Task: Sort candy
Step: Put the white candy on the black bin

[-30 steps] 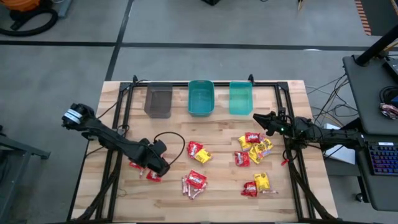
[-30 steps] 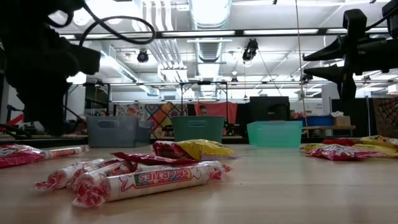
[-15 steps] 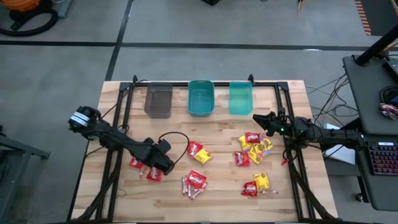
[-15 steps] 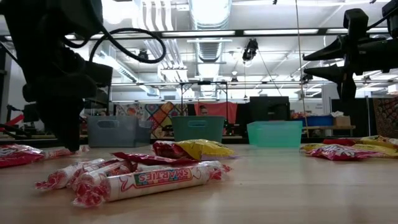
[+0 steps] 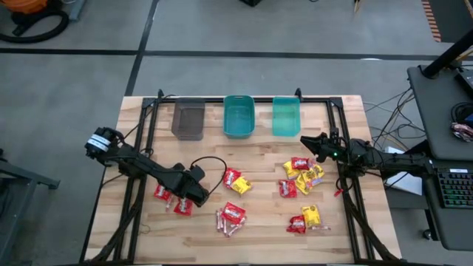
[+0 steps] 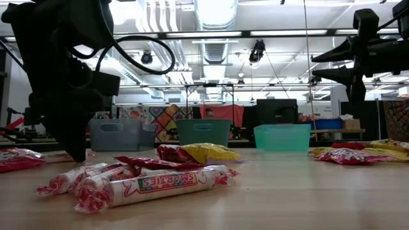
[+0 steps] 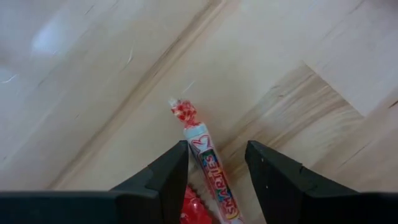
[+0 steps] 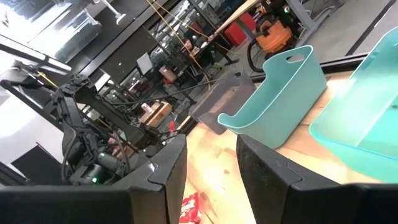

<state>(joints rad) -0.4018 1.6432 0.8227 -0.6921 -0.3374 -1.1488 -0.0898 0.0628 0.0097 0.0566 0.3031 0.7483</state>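
Note:
Candy lies in loose clusters on the wooden table: red packets (image 5: 162,194) by my left gripper, red and yellow packets in the middle (image 5: 236,179), pinkish stick rolls (image 5: 229,216) toward the near edge, and a larger heap on the right (image 5: 303,174). My left gripper (image 5: 195,194) is open and low over the table. In the left wrist view its fingers (image 7: 216,163) stand on either side of one stick roll (image 7: 208,165) that lies flat on the wood. My right gripper (image 5: 306,140) is open, held above the table beside the pale teal bin.
Three bins stand in a row at the far edge: grey (image 5: 188,120), teal (image 5: 239,116) and pale teal (image 5: 287,116). Black frame rails (image 5: 140,177) run along both sides of the table. Stick rolls (image 6: 153,182) lie close to the low camera.
My left gripper has moved a little toward the table's right and come down until its fingertips are just above the wood, beside the left candy cluster. My right arm has kept still. No candy has moved.

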